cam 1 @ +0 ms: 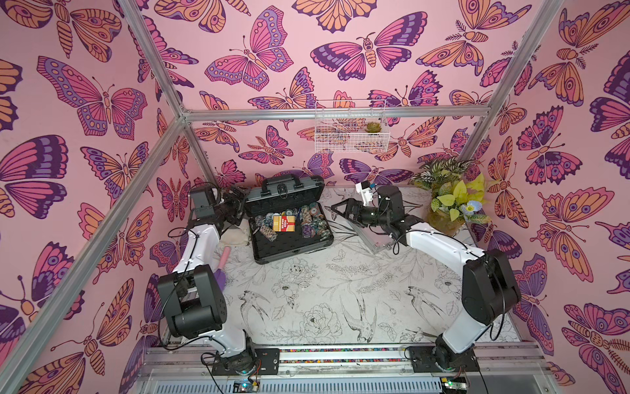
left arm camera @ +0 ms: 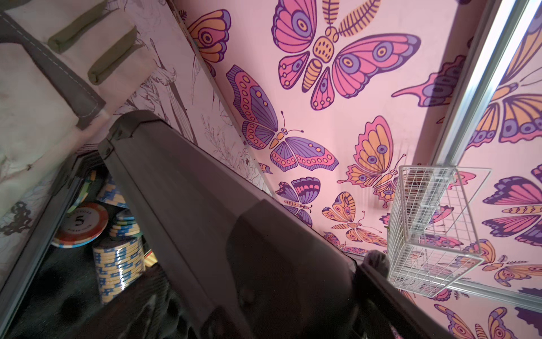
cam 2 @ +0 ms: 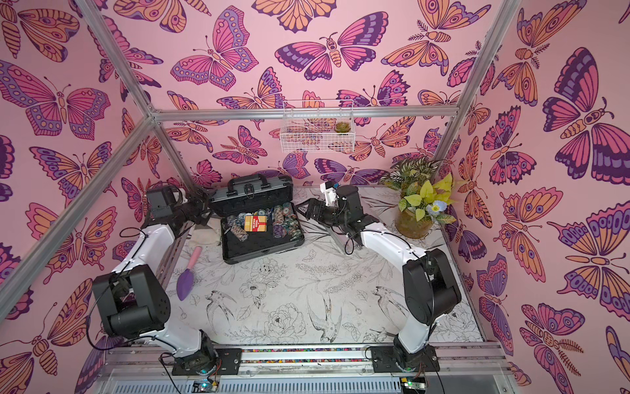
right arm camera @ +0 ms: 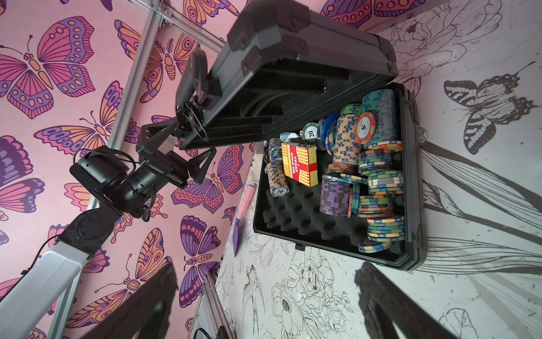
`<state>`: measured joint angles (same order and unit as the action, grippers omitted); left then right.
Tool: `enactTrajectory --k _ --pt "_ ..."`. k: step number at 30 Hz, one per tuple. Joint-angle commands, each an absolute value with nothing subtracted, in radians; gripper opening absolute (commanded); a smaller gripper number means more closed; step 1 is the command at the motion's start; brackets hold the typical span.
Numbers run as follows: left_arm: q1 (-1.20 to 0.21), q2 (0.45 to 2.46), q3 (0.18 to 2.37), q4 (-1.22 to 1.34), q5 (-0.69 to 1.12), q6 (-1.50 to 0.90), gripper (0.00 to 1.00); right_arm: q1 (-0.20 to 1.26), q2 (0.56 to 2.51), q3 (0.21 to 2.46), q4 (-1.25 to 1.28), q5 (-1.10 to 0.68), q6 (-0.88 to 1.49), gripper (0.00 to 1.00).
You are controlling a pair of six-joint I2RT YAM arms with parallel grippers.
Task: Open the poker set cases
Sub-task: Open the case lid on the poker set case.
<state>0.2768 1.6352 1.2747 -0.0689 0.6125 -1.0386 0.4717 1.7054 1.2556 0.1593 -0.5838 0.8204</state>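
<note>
One of the poker set cases (cam 1: 293,256), dark grey with black corner guards, lies open at the back of the table, also seen in the right wrist view (right arm camera: 410,187). Its lid (cam 1: 284,191) stands raised and leans forward over the base. Stacks of chips (right arm camera: 378,164) and a red-and-yellow card deck (cam 1: 283,223) lie on black foam inside. My left gripper (right arm camera: 193,136) is open at the lid's left edge, which sits between its spread fingers. In the left wrist view the lid (left arm camera: 205,205) crosses the frame. Right of the case, my right gripper (cam 1: 335,208) hangs open and empty over the table.
A purple trowel (cam 2: 187,279) with a pink handle lies by the left arm. A canvas bag (cam 1: 235,238) sits left of the case. A potted plant (cam 1: 446,204) stands at the back right. A white wire basket (cam 1: 351,126) hangs on the back wall.
</note>
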Motion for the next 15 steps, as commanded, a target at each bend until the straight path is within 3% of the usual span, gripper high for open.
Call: enactTrajectory --k 1,15 --pt "0.286 1.670 1.337 0.029 0.602 -1.061 0.99 0.466 1.690 1.264 0.145 -0.572 0.798 0.97" --pt "0.294 1.710 1.407 0.036 0.603 -1.059 0.99 0.456 1.700 1.275 0.108 -0.543 0.771 0.96"
